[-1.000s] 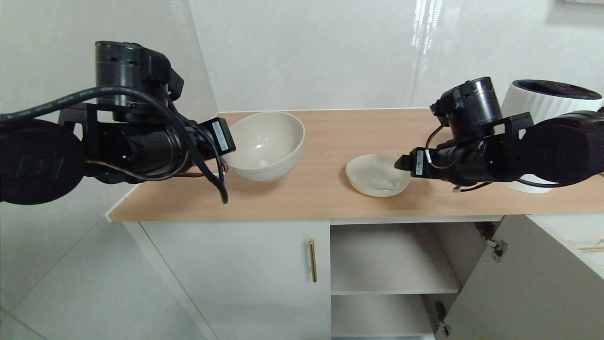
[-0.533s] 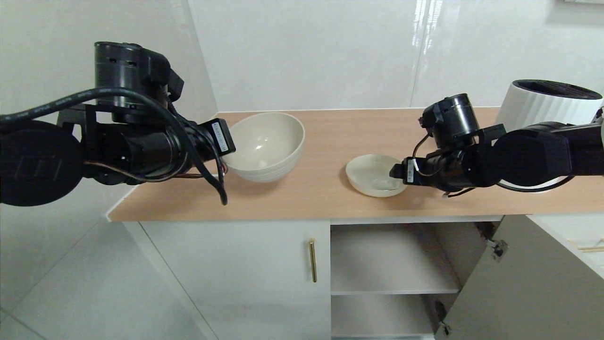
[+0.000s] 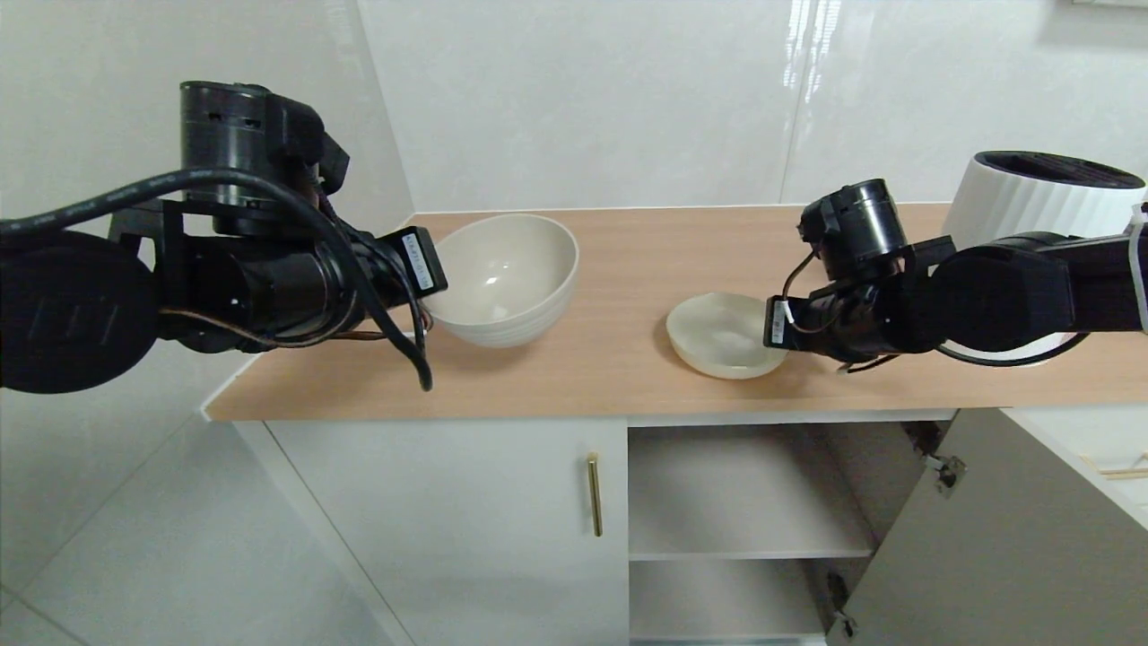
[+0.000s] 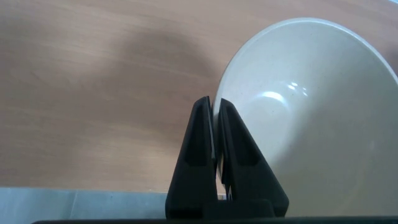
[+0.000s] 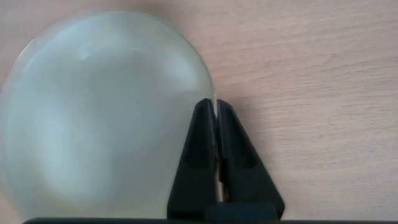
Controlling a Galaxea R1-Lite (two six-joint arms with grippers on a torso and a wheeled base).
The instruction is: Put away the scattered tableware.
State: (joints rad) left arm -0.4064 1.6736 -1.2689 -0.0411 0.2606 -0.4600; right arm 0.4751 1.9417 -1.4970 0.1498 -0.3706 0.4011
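Wooden counter [image 3: 628, 269], left hand [image 4: 216, 112] pinching large bowl [image 3: 507, 274]

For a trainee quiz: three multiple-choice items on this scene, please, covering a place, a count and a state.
1. Where is the white ribbed pot? A) the counter's right end B) in a sink C) on the floor
2. How many bowls? A) one B) two C) four
3. The right cupboard door is A) open B) shut C) missing
Answers: 1 A, it stands on the wood at the right. 2 B, a large bowl and a small bowl. 3 A, it hangs swung out, shelves showing.
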